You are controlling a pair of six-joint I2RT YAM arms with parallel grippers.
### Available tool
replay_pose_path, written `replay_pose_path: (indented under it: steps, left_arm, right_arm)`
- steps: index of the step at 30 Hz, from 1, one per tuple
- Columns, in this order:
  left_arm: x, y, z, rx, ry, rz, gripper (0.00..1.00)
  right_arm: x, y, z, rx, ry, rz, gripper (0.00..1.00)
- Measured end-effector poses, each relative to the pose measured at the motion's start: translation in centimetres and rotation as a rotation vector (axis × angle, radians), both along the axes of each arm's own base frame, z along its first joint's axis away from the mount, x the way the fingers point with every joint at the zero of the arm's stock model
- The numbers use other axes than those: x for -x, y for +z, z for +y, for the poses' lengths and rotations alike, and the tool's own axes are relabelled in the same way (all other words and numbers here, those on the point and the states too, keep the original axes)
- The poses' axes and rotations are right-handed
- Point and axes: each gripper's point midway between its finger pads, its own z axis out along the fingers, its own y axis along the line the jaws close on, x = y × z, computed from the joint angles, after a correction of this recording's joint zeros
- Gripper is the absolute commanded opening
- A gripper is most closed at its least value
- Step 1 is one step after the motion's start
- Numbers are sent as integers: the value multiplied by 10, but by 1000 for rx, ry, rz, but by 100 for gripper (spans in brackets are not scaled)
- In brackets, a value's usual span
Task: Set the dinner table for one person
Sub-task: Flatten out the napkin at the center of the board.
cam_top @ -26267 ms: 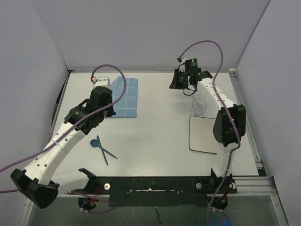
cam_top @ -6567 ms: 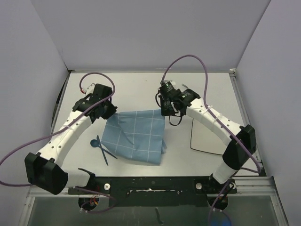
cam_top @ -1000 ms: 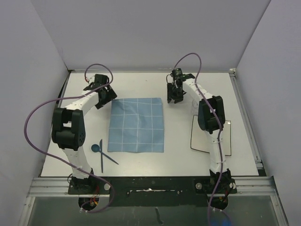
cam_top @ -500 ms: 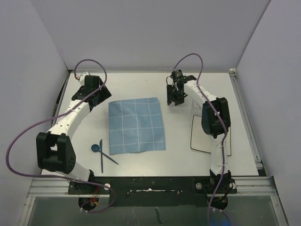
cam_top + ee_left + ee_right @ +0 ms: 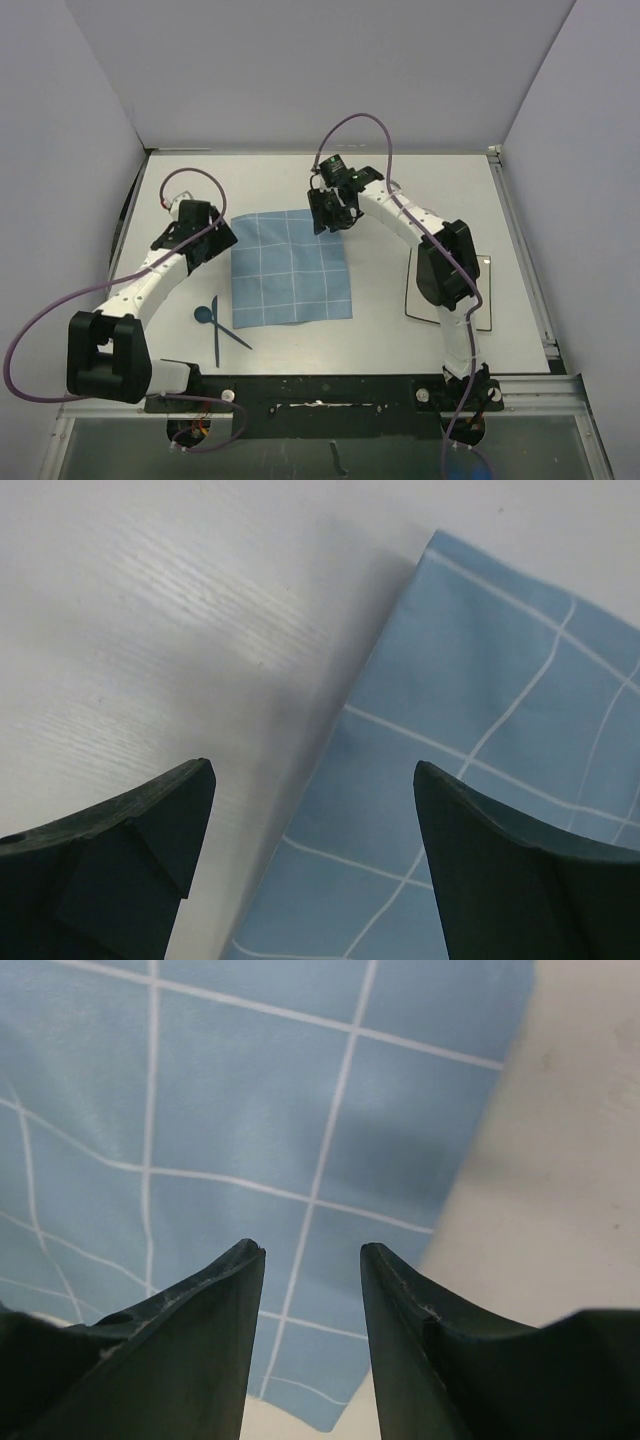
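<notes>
Plainly, both hold nothing: left tool [image 5: 310, 780] wide open at the edge of the blue white-gridded cloth mat [image 5: 290, 270], right tool [image 5: 312, 1250] half-open above it.

blue cloth [image 5: 291, 268] flat on dinner table [image 5: 380, 340]; left gripper [image 5: 213, 244], right gripper [image 5: 327, 222] at far corners

This is looking like a robotics lab: plain grey partitions [image 5: 300, 70] are enclosing a white bench [image 5: 270, 185] bearing two cabled arms [image 5: 150, 277].
</notes>
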Motion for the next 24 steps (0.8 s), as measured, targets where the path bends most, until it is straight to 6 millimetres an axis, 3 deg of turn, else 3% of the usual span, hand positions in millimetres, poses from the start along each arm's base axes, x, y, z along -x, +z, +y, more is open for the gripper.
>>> replay_pose_path:
  steps: [3,7,13,19,24]
  left_arm:
    - [20,-27,-4,33,-11,38,80]
    - [24,-36,-10,73,-30,8,81]
    - [1,-25,-16,181,-47,-114,80]
    - [-29,-27,-15,273,-49,-184,80]
    - [-41,-42,-27,344,-80,-186,79]
  right_arm:
    - [12,11,14,-20,32,-8,44]
    - [27,29,26,-47,59,-23,44]
    - [62,45,53,-63,134,-27,43]
    - [113,25,77,-40,215,42,43]
    - [118,20,71,-19,200,72,42]
